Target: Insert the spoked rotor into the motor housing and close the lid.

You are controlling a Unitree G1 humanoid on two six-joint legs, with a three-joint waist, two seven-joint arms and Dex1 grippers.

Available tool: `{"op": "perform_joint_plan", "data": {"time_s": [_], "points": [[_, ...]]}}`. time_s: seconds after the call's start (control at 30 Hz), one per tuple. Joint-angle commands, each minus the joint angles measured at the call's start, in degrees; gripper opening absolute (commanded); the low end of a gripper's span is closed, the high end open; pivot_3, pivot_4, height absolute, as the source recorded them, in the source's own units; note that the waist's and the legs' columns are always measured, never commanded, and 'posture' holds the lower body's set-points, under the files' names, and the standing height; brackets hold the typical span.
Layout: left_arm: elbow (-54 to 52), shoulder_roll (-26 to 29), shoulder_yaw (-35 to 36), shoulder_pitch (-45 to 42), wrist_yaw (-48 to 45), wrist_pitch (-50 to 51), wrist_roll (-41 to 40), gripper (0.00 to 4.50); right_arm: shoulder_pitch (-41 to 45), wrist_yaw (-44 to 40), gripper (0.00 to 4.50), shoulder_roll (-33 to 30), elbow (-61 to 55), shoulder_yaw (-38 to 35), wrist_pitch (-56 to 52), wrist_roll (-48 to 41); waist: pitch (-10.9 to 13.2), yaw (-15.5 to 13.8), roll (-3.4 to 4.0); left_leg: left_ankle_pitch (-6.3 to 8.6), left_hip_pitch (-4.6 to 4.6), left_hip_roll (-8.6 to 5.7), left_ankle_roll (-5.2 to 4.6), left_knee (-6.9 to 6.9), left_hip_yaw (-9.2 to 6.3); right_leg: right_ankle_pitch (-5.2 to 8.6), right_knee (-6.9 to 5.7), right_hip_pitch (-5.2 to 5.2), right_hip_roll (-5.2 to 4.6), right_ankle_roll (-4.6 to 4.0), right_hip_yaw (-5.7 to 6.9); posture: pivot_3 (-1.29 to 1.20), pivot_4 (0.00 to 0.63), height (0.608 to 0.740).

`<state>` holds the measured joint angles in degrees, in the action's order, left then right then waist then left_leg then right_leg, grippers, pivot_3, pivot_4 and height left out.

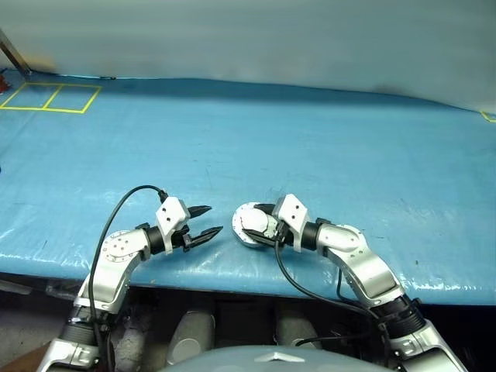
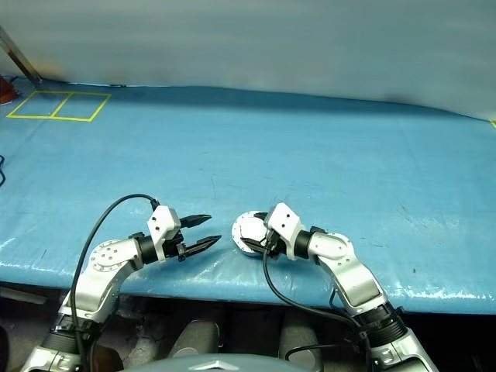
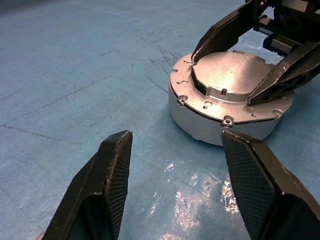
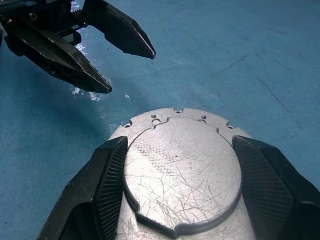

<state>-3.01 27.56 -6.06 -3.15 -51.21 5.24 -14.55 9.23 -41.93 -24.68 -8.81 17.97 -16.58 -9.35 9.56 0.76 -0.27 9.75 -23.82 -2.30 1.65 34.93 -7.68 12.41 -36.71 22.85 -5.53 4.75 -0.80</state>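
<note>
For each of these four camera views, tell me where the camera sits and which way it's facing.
Left eye and right eye views: on the head, looking forward and down over the blue table; both arms show.
Left wrist view: on the left arm, looking along the open left tool at the motor housing.
Right wrist view: on the right arm, looking along the right tool, its fingers either side of the lid.
Shared: both wrist views show the housing and the opposite tool.

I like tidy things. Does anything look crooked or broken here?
The lid looks crooked. The motor housing sits flat on the blue table with its lid tilted on top, and scratched.
</note>
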Motion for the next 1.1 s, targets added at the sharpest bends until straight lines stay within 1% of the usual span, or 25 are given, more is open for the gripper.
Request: {"op": "perform_joint_plan", "data": {"time_s": [0.03, 0.13, 0.3, 0.43, 0.63, 0.7, 0.93, 1.0, 1.1], "points": [[-1.51, -1.58, -0.81, -1.58, -0.23, 0.13, -1.2, 3.0, -1.1, 0.15, 3.02, -0.65, 4.36, 1.75, -5.88, 1.97, -0.03, 0.03, -0.05, 0.0, 0.0, 0.0, 0.0, 0.0, 0.0, 0.0, 0.0, 0.0, 0.0, 0.0, 0.0, 0.0, 0.15, 0.74], [-0.65, -2.59, -1.79, -2.64, -0.23, 0.11, -0.49, 3.0, -0.67, 1.07, 3.02, -0.51, 5.1, 2.54, -8.01, 2.92, -0.17, 0.05, -0.11, 0.0, 0.02, 0.02, 0.01, 0.0, -0.01, 0.0, -0.01, 0.0, 0.01, 0.0, 0.0, 0.0, 0.15, 0.74], [0.19, -3.32, -2.45, -3.87, -0.75, 0.25, -0.44, 3.0, -0.74, 1.28, 3.02, -0.35, 4.79, 2.66, -8.19, 2.94, -0.39, 0.21, -0.12, 0.01, 0.04, 0.02, 0.02, 0.0, -0.01, 0.01, -0.01, -0.02, 0.0, -0.01, 0.0, 0.0, 0.15, 0.74], [0.8, -3.42, -2.89, -4.71, -1.04, 0.25, -0.3, 3.0, -0.33, 4.01, 3.02, -0.21, 5.49, 3.98, -9.04, 5.92, -0.45, 0.35, -0.13, 0.01, 0.04, 0.02, 0.02, 0.0, -0.02, 0.01, 0.0, -0.02, -0.01, -0.01, 0.01, 0.0, 0.15, 0.74], [1.11, -3.37, -3.22, -4.71, -1.51, 0.4, -0.16, 3.0, -0.29, 5.08, 3.02, 0.37, 6.54, 5.77, -9.8, 7.2, -0.56, 0.77, -0.13, 0.03, 0.05, 0.07, 0.04, 0.0, -0.03, 0.02, 0.02, 0.0, -0.05, -0.01, 0.01, 0.0, 0.15, 0.74], [1.0, -3.2, -3.21, -4.55, -1.48, 0.36, -0.14, 3.0, -0.38, 5.3, 3.02, 0.69, 6.68, 5.59, -9.9, 6.95, -0.58, 0.89, -0.11, 0.03, 0.05, 0.36, 0.05, 0.0, -0.02, 0.02, 0.06, 0.0, -0.06, -0.01, 0.03, 0.0, 0.15, 0.74], [0.66, -2.52, -2.83, -3.93, -1.65, 0.84, -0.58, 3.0, -0.29, 4.93, 3.02, 0.52, 6.53, 4.84, -9.67, 6.52, -0.64, 1.27, 0.01, 0.05, -0.07, 0.72, 0.06, -0.02, 0.07, 0.02, 0.65, -0.01, -0.02, -0.01, 0.22, 0.0, 0.15, 0.74], [0.71, -2.5, -2.69, -3.94, -1.67, 1.38, -1.0, 2.61, -0.19, 4.89, 3.02, 0.46, 6.5, 4.78, -9.66, 6.53, -0.65, 1.25, -0.01, 0.05, -0.07, 0.73, 0.06, -0.02, 0.11, 0.02, 0.69, -0.02, -0.04, -0.01, 0.21, 0.0, 0.15, 0.74], [1.02, -2.55, -2.67, -4.11, -1.96, 2.63, -1.6, 1.75, -0.08, 4.83, 3.02, 0.45, 6.47, 4.8, -9.63, 6.61, -0.65, 1.25, 0.0, 0.05, -0.06, 0.77, 0.06, -0.02, 0.13, 0.02, 0.71, -0.01, -0.03, -0.01, 0.2, 0.0, 0.15, 0.74]]}}
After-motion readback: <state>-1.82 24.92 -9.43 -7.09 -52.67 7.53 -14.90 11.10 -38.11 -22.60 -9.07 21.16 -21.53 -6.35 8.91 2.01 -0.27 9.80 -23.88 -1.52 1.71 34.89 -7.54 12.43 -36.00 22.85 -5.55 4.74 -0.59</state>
